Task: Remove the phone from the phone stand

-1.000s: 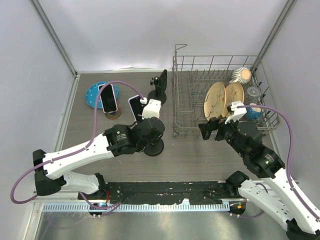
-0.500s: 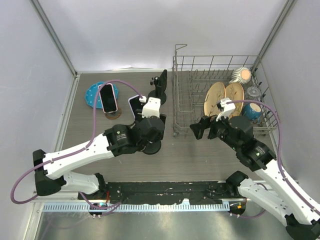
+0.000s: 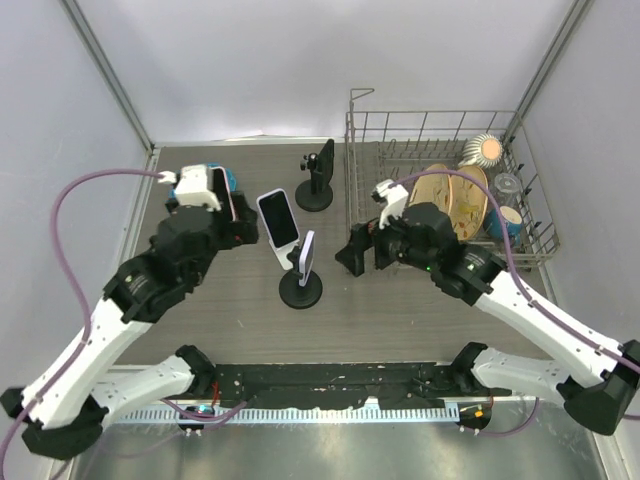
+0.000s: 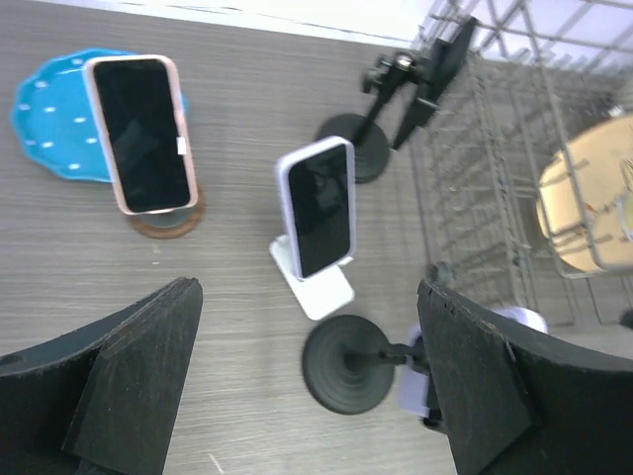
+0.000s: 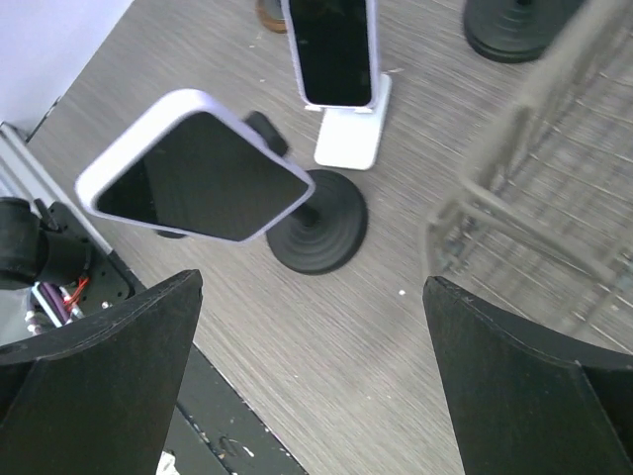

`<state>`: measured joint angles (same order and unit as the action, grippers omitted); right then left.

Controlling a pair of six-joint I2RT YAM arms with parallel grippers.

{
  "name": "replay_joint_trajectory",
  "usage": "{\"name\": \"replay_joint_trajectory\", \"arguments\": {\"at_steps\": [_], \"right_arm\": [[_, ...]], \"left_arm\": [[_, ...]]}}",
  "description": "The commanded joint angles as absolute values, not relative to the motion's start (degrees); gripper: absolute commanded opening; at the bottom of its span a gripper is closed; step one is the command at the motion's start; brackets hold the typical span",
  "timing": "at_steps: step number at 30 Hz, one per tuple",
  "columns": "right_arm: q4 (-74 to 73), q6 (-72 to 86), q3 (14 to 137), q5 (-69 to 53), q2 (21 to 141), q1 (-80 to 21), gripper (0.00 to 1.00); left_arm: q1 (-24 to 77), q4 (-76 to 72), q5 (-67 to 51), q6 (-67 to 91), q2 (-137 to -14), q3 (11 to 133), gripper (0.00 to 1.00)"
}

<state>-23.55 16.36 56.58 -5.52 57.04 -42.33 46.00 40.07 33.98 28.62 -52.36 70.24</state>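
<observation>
A lavender phone sits tilted on a black stand with a round base at the table's middle. My right gripper hovers open just right of it, above the table, with nothing between its fingers. My left gripper is open and empty, raised over the left part of the table. From there it looks down on a white-cased phone on a white stand and a pink-cased phone.
A blue plate lies behind the pink-cased phone. A black phone on a black stand stands at the back. The wire dish rack with wooden plates fills the right side, close to my right arm.
My left gripper has opened and drawn back to the left, away from the black stand. My right gripper has moved left, up to the lavender phone.
</observation>
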Motion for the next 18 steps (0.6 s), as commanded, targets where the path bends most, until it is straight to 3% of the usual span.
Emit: {"name": "replay_joint_trajectory", "arguments": {"at_steps": [1, 5, 11, 18], "right_arm": [[-22.66, 14.94, 63.8, 2.17, 60.9, -48.59, 1.0], [-24.61, 17.57, 67.23, 7.2, 62.31, -51.94, 1.0], [-23.47, 23.2, 68.55, 13.6, 62.93, -59.84, 1.0], [-23.2, 28.03, 72.24, 41.64, 70.13, -73.12, 1.0]], "left_arm": [[34.15, 39.2, 24.28, 24.17, -48.26, 66.01, 0.95], [26.38, 36.04, 14.44, 22.24, -43.6, 59.87, 0.96], [25.93, 28.48, 10.03, 21.98, -39.55, 49.75, 0.98], [25.84, 28.48, 7.91, 18.55, -38.06, 48.43, 1.0]]}}
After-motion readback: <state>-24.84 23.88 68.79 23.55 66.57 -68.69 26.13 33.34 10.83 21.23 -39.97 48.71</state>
